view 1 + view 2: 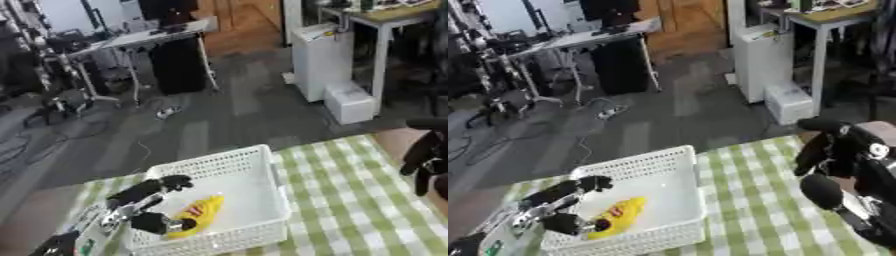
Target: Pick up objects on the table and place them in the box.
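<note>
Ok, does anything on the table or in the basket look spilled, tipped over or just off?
Nothing stands out. The white basket sits upright on the checked tablecloth, with a yellow object lying inside it. The left hand is over the basket's near corner, beside that object. The right hand hangs at the table's right edge.

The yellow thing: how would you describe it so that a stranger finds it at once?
Find the green checked table, then the white basket with lattice walls on it. The yellow thing lies on the basket's floor, near the front wall, by the left hand. It is the only yellow item there and the only thing inside the basket.
</note>
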